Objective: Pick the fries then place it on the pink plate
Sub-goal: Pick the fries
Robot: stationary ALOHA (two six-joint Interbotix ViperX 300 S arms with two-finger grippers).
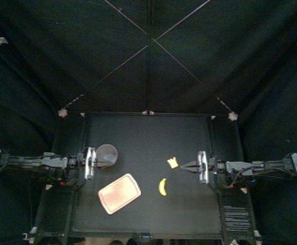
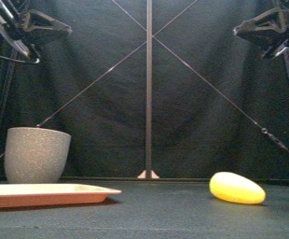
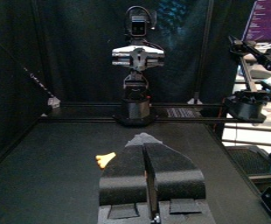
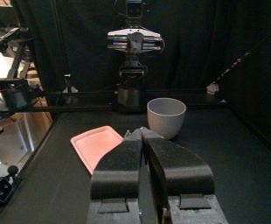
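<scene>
The fries [image 1: 171, 163] are a small yellow piece lying right of the table's middle; the left wrist view shows them as a yellow speck [image 3: 104, 158] beside the jaws. The pink plate [image 1: 118, 194] lies flat at the front left, low in the front view [image 2: 48, 193] and past the right jaws [image 4: 100, 144]. My left gripper [image 1: 95, 163] hovers at the left, its jaws [image 3: 148, 147] shut and holding nothing. My right gripper [image 1: 196, 167] hangs just right of the fries, jaws [image 4: 146, 136] shut and holding nothing. Both grippers are high above the table.
A tall grey speckled cup [image 1: 109, 153] stands upright behind the plate, close to the left gripper [image 2: 37, 154]. A curved yellow toy banana [image 1: 163, 187] lies in front of the fries, resting on the table [image 2: 237, 188].
</scene>
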